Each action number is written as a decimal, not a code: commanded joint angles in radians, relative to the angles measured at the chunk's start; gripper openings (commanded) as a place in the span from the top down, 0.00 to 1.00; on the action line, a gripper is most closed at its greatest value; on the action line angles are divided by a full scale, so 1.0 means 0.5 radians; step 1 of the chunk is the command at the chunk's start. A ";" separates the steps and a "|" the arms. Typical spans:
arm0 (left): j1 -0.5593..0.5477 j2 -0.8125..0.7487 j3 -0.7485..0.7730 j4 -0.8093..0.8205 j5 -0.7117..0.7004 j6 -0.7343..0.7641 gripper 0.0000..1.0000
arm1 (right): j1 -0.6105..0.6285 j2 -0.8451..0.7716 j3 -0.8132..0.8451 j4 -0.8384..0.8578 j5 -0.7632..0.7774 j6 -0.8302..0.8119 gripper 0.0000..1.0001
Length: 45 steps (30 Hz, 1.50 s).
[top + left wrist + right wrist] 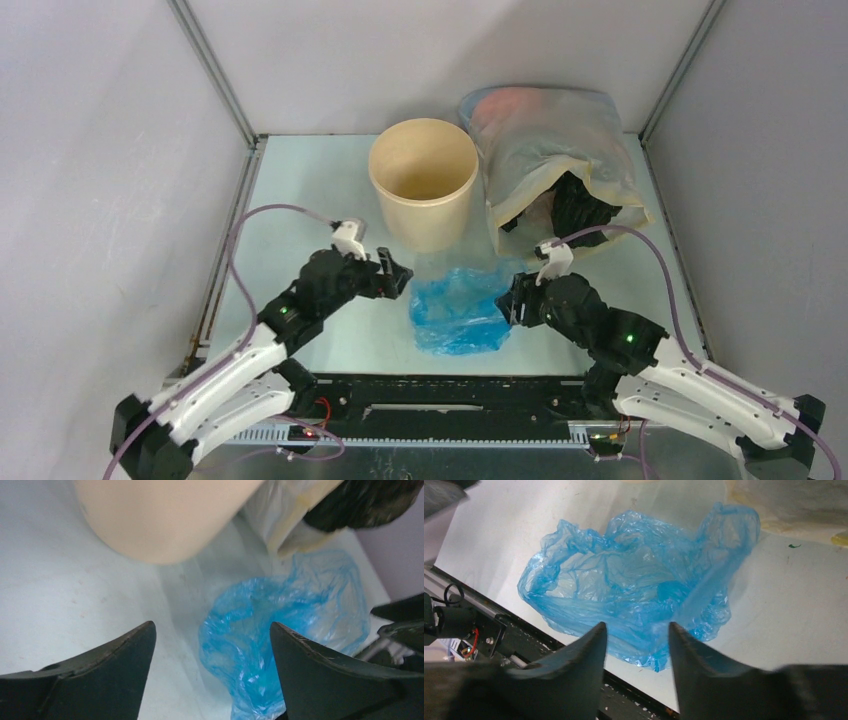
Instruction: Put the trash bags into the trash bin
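From above, the thin, crinkly, light-blue translucent plastic bag lay crumpled flat on the pale tabletop, just in front of the round tan cardboard-coloured bucket, which stood upright with its mouth open. A large cloudy clear-and-beige plastic sack sat touching the bucket's right side. The left pincer hung just beside the bag's left edge, and the right pincer was at its right edge. Neither had lifted the bag.

In the left wrist view, the left pincer stood with its jaws spread wide and nothing between them but bare tabletop and the near edge of the blue bag. The bucket's wall filled the top, with the sack to its right.

In the right wrist view, the right pincer had its jaws parted by a moderate gap and hovered over the near edge of the blue bag. No film was pinched between them. The bag spread in loose folds across the tabletop, with the sack's edge beyond it.
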<state>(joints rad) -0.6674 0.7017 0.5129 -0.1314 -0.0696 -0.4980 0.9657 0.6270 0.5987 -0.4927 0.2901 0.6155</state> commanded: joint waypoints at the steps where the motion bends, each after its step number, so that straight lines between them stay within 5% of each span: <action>1: -0.004 0.273 0.129 0.080 0.294 -0.011 0.02 | -0.067 0.017 0.121 -0.050 0.134 -0.104 0.38; 5: -0.005 0.403 0.173 0.078 0.348 0.016 0.00 | -0.236 0.081 0.228 -0.167 0.210 -0.113 0.20; 10: -0.007 0.600 0.255 0.085 0.484 0.025 0.00 | -0.434 0.242 0.269 -0.153 0.279 -0.038 0.16; 14: -0.015 0.737 0.261 0.165 0.625 0.025 0.06 | -0.486 0.340 0.269 -0.081 0.166 -0.058 0.30; 22: -0.016 0.919 0.226 0.123 0.639 0.108 0.20 | -0.486 0.388 0.162 0.117 -0.145 -0.170 0.39; 24: -0.018 0.912 0.202 0.113 0.604 0.120 0.25 | -0.486 0.398 0.142 0.167 -0.191 -0.186 0.52; 27: -0.017 0.891 0.152 0.111 0.503 0.112 0.33 | -0.488 0.417 0.140 0.193 -0.186 -0.191 0.87; 29: -0.016 0.871 0.125 0.114 0.439 0.107 0.56 | -0.489 0.407 0.140 0.191 -0.163 -0.183 1.00; 32: -0.017 0.785 0.075 0.116 0.342 0.110 0.96 | -0.489 0.356 0.140 0.179 -0.132 -0.169 1.00; 33: -0.017 0.741 0.055 0.112 0.298 0.112 0.99 | -0.489 0.333 0.139 0.174 -0.120 -0.170 1.00; 45: -0.017 -0.088 0.085 -0.168 0.145 -0.045 1.00 | -0.519 0.152 0.305 0.203 -0.314 -0.214 1.00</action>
<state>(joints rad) -0.6720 0.7563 0.4927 -0.1497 0.0322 -0.4808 0.7116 0.7067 0.6697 -0.4248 0.1944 0.5316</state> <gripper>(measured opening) 0.003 0.007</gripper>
